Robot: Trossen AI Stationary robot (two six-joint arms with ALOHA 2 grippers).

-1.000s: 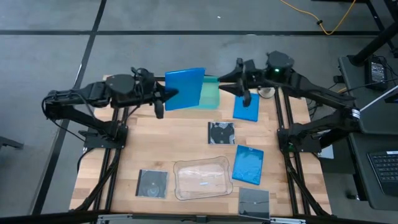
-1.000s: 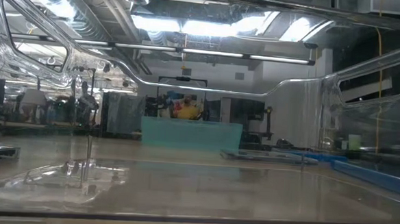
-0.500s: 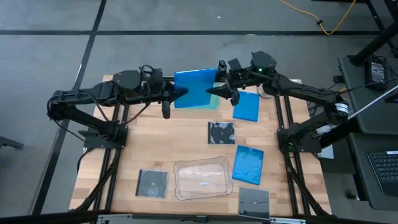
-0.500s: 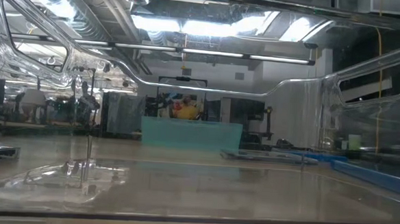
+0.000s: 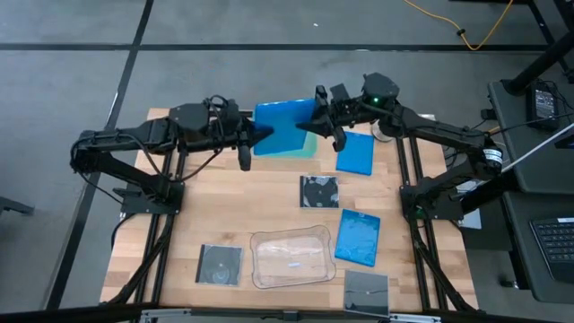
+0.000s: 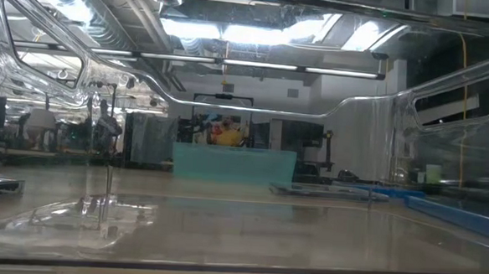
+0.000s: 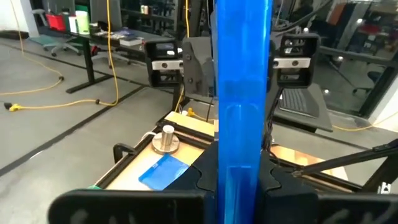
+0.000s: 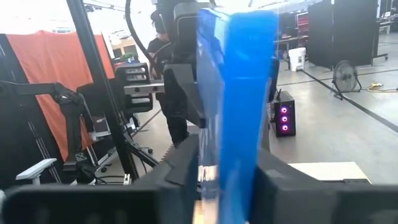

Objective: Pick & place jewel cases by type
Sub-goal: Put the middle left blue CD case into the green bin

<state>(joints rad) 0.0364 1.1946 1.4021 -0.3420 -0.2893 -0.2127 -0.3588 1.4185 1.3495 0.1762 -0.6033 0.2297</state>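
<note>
Blue case held: a bright blue jewel case (image 5: 285, 127) is carried in the air at the far edge of the table, over the teal tray (image 5: 308, 144), and is gripped by the left gripper, with the right just closing on it.
Left gripper: the left gripper (image 5: 254, 136) is closed on the case's left edge; in the left wrist view the case (image 7: 241, 99) is seen edge-on, clamped between the two dark fingers.
Right gripper: the right gripper (image 5: 311, 124) has been brought in from beside the other blue case and is now closing on the right edge; in the right wrist view the case (image 8: 239, 93) is between its fingers.
Change: a second ago the case was held by the left gripper alone, with the right fingers still spread.
Meaning: a hand-over from left arm to right arm is judged to be under way; release by the left is not yet done.
Other blue cases: one (image 5: 355, 152) lies flat just right of the teal tray, another (image 5: 358, 238) right of the clear tray (image 5: 291, 258).
Grey disc cases: three lie flat, at mid-table (image 5: 318, 191), near left (image 5: 220, 265) and near right (image 5: 366, 292).
Progress: sorting is judged barely begun.
</note>
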